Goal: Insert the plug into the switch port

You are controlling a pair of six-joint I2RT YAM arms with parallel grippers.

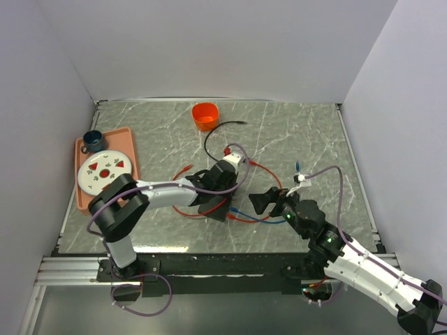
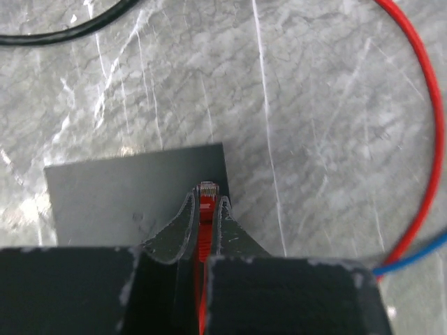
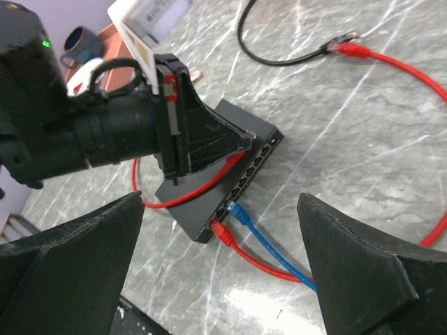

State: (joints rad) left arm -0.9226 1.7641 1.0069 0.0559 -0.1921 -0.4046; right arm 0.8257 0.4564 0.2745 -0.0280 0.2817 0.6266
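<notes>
**Left:** a salmon-pink rectangular plastic tray (image 1: 81,150) carries a dark blue mug (image 1: 91,140) at its far end. Nearer the arms it holds a white round plate (image 1: 105,172) bearing red pieces and small dark marks.

**Centre, far:** an orange round cup (image 1: 204,115) stands upright, with a thin black cable (image 1: 213,134) curving beside it.

**Centre:** the flat matte-black rectangular box (image 2: 133,199) lies flat. The left tool (image 2: 207,209) is closed on the red plug (image 2: 207,188), whose clear tip sits over the box's top face near one corner. A red cable (image 2: 419,105) loops over the surface beside it. The switch port (image 3: 257,159) is in the socket row on the box's narrow edge facing the right arm. A second red plug (image 3: 222,234) and a blue plug (image 3: 238,212) already sit in that row.

**Right:** the right tool (image 1: 265,201) is near the box, jaws spread wide, holding nothing.

**Surface** (image 1: 307,139)**:** grey marbled stone pattern.

**Room:** plain white walls (image 1: 223,42) on three sides
</notes>
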